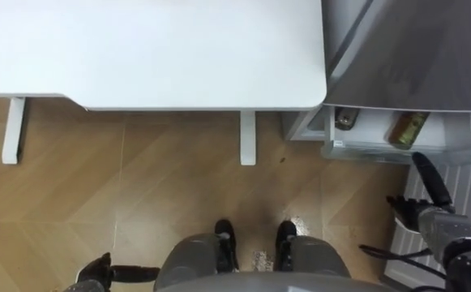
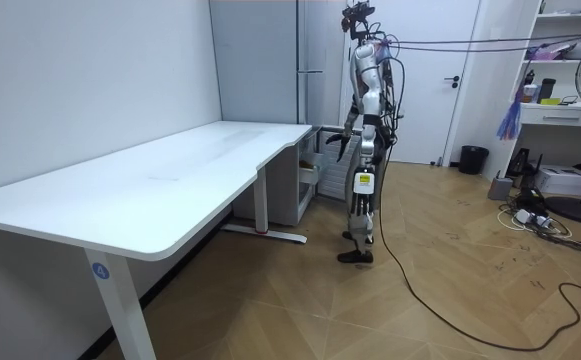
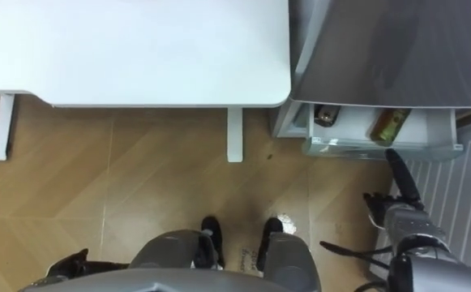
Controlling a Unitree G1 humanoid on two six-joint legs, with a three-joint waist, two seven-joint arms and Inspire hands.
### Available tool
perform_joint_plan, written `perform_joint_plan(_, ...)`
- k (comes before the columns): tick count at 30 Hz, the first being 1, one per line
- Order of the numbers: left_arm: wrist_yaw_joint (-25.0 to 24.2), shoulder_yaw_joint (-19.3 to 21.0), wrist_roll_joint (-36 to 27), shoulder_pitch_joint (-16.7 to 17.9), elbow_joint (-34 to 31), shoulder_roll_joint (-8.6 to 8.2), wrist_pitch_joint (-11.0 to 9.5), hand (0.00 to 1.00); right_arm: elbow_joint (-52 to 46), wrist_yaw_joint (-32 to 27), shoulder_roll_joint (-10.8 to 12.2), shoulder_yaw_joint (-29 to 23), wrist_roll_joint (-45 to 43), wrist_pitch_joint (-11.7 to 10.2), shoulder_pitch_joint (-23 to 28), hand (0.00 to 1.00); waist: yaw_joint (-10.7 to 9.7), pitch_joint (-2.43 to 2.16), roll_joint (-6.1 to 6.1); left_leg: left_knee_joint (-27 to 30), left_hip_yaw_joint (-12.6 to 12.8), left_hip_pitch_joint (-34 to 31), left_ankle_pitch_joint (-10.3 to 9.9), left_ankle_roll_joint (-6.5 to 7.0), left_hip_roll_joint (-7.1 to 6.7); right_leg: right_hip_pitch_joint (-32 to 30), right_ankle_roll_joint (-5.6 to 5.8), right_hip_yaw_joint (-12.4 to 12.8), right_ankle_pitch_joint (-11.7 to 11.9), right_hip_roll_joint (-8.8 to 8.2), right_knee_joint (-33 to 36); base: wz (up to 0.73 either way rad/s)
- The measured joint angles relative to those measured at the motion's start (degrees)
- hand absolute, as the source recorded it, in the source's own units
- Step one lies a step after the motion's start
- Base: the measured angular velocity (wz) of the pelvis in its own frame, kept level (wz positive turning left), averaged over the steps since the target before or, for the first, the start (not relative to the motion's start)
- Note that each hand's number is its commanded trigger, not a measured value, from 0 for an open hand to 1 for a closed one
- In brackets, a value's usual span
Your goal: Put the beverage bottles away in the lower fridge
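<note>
The lower fridge drawer (image 1: 385,151) stands pulled out below the grey fridge front (image 1: 413,49), at my right. Two drinks lie in it: a dark bottle (image 1: 346,118) at the left and an amber bottle (image 1: 408,128) further right. My right hand (image 1: 431,193) hangs just in front of the drawer, open, with straight fingers pointing toward it and nothing in it. My left hand (image 1: 97,272) shows at the lower left near my hip, relaxed and holding nothing. In the room view I stand upright near the desk's end and the fridge (image 2: 270,60).
A white desk (image 1: 154,49) fills the space ahead, its legs (image 1: 248,138) on the wooden floor. A white ribbed panel (image 1: 462,191) lies to the right under my right hand. Open floor lies behind me, with a bin (image 2: 473,159) and shelves (image 2: 570,90) farther off.
</note>
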Motion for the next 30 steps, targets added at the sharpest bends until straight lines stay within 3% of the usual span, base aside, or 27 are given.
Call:
perform_joint_plan(8,-0.1,0.4,-0.2,-1.5,0.2,-0.19,0.1,0.00,0.3,1.4,0.8,-2.8,-0.1,-0.3,-1.5,0.00,0.2,0.06,-0.11,3.8,0.0,-4.3,-0.3,0.08,0.07,-4.9,-0.46,0.3,-1.2,-0.54,4.6,0.00)
perform_joint_plan(13,0.2,0.4,-0.3,-2.6,2.2,-0.13,0.0,0.00,1.4,1.0,0.8,-2.7,0.8,-0.3,-4.4,0.00,1.6,0.26,-0.42,13.9,0.2,-11.8,-4.2,-0.01,0.63,-13.1,-1.08,1.7,-5.6,-1.27,15.7,-0.03)
perform_joint_plan(17,1.7,-0.8,-0.4,-3.0,4.0,-0.13,1.0,0.00,1.3,-0.8,0.4,-2.1,0.4,-0.4,-7.0,0.00,1.7,0.38,-0.49,24.2,-1.2,-19.9,-7.4,-0.23,1.51,-20.7,-1.75,2.1,-9.6,-1.33,25.4,0.11)
perform_joint_plan(22,1.8,-2.1,-0.5,-3.9,4.0,-0.08,1.0,0.00,1.0,-1.2,-2.3,0.0,-1.1,-1.3,-11.2,0.00,2.4,0.48,-0.59,34.6,-2.6,-29.4,-10.2,-0.43,1.86,-29.6,-2.54,1.8,-12.9,-2.49,36.1,0.14)
perform_joint_plan(24,1.8,-2.3,-0.7,-4.9,3.8,0.19,0.6,0.00,0.7,-1.5,-4.9,0.9,-3.2,-1.6,-13.9,0.00,2.9,0.74,-1.05,38.6,-2.6,-33.4,-11.1,-0.14,1.61,-33.9,-2.61,2.4,-14.8,-3.39,40.9,0.12)
perform_joint_plan(27,1.9,-2.3,-0.7,-5.1,2.4,0.33,0.5,0.00,-3.8,-3.8,-8.2,4.6,-6.3,-1.7,-16.3,0.00,3.6,0.86,-1.33,42.6,-2.5,-38.3,-11.5,0.12,1.79,-39.0,-2.85,2.9,-15.4,-3.92,45.1,0.03)
perform_joint_plan(30,3.1,-2.5,-0.7,-5.1,1.4,0.43,0.6,0.00,-4.5,-7.4,-8.6,7.1,-8.1,-1.5,-17.7,0.00,3.8,0.91,-2.06,44.7,-3.0,-41.2,-11.5,0.14,1.89,-41.5,-3.01,2.6,-15.6,-4.20,47.0,0.06)
